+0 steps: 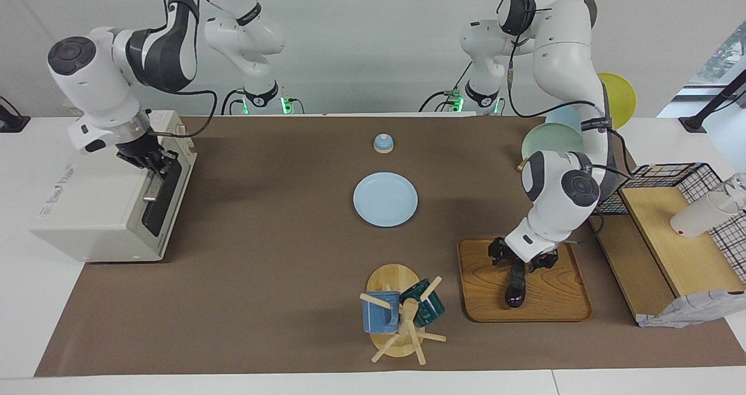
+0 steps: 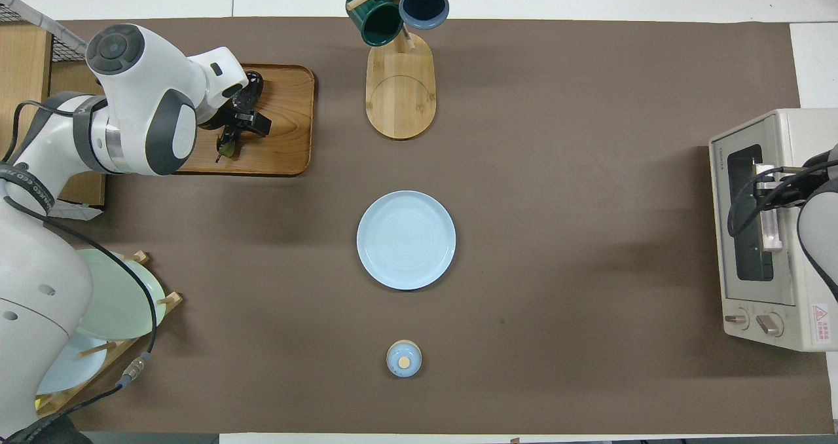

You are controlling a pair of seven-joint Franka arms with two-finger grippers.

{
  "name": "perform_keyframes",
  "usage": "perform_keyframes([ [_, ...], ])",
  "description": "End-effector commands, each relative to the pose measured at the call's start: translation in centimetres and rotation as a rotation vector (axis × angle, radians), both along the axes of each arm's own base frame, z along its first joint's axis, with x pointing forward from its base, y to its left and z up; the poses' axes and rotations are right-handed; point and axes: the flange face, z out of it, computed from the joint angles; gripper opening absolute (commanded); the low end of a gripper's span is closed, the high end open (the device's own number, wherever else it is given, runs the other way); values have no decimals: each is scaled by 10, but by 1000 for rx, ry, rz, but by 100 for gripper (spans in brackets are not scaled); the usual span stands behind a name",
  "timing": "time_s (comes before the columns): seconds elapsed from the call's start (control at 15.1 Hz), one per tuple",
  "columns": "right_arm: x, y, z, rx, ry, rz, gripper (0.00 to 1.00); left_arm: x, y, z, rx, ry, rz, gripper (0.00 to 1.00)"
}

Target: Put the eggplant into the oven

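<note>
Two glossy white Franka arms with dark joints and black cabling.

Each arm is built of rounded white shells joined by dark grey or black bands, and round dark caps close the joint ends. The left arm wears a black strap with white lettering around one link, and a black cable runs loosely along its outside to a plug near the upper arm. The right arm has the same white casing, a broad black section at its elbow and a black cable looping from its wrist. Both bases show small green lights. The left gripper and the right gripper are black.
</note>
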Motion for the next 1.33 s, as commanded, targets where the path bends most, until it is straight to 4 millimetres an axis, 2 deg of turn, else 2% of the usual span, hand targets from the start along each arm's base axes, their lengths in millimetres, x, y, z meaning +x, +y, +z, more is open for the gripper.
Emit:
perform_keyframes([
  [0.0,-9,-5,-4,-9,-8,21,0,-4,0,-8,16,-24,-23,100],
  [0.2,-15,-10,-20,-4,1,11,0,-4,0,-7,15,-29,-23,95],
  [0.27,-16,-9,-20,-4,1,11,0,-5,-1,-8,16,-29,-25,93],
  [0.4,-15,-3,-21,0,1,18,0,-6,0,-9,17,-25,-24,82],
  [0.53,-13,8,-24,9,0,25,0,-6,0,-8,16,-26,-23,66],
  [0.73,-13,31,-45,23,-18,43,0,-5,1,-8,16,-26,-25,46],
  [0.86,-12,47,-63,38,-40,62,0,-5,5,-7,18,-19,-22,21],
  [0.93,-12,53,-70,38,-51,70,0,-4,4,-4,18,-14,-21,0],
  [1.13,-11,57,-95,39,-59,71,0,0,0,14,9,2,-7,0],
  [1.2,-8,57,-101,45,-63,68,0,-3,2,25,5,18,1,0],
  [1.26,-6,58,-107,51,-75,65,0,-8,2,50,-9,16,22,0],
])
